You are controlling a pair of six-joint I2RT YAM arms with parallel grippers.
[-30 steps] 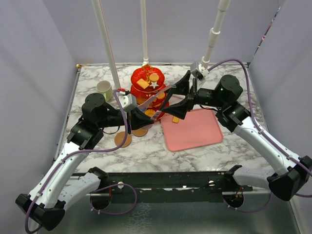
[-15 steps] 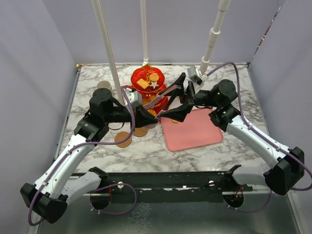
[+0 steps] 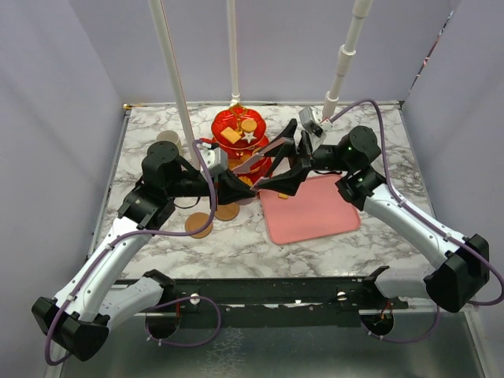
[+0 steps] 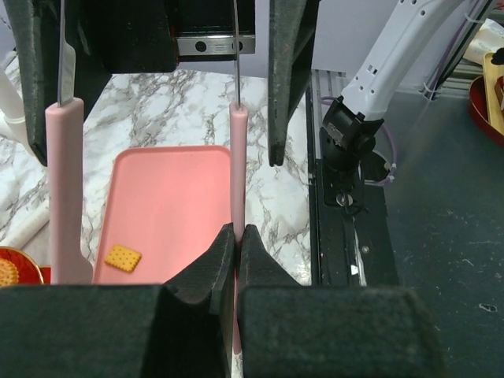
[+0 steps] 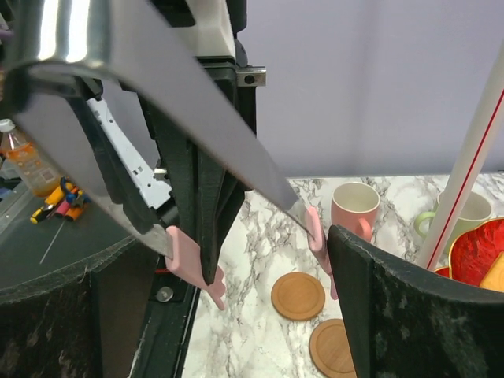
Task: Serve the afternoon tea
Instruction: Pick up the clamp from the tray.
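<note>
Marble tabletop [image 3: 252, 244]; lavender walls [image 3: 55, 118]; pink tray [image 3: 315, 216] near red stand [image 3: 219, 122].

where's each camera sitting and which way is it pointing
top external: above, behind the bases, looking down on the marble table; both arms show.
left wrist: on the left arm, facing the pink tray and right arm's base; left gripper, shut, pinches the tongs.
right wrist: on the right arm, facing coasters and pink mug; right gripper straddles the tongs.
shared: tongs in both wrist views.
</note>
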